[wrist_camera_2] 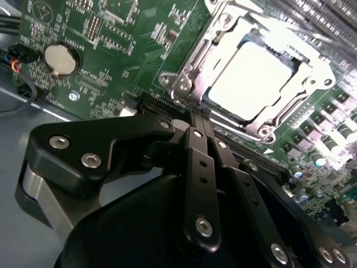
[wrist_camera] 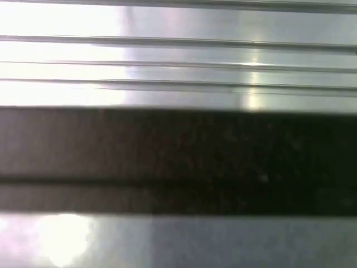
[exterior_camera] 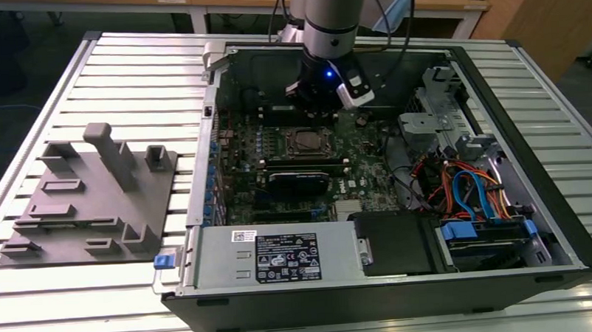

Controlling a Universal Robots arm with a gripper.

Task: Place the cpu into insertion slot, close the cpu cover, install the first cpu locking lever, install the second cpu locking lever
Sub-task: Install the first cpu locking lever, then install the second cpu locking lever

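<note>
inside socket: cpu [wrist_camera_2: 254, 78] seated | cpu cover [wrist_camera_2: 223, 33] down | second wrist view

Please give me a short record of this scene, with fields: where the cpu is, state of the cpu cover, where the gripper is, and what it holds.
cpu: the cpu lies in the insertion slot on the green board
cpu cover: the cpu cover lies down around the chip; lever state unclear
gripper position: the gripper is beside the socket's edge, inside the computer case
gripper fingers: together
held object: none visible
</note>
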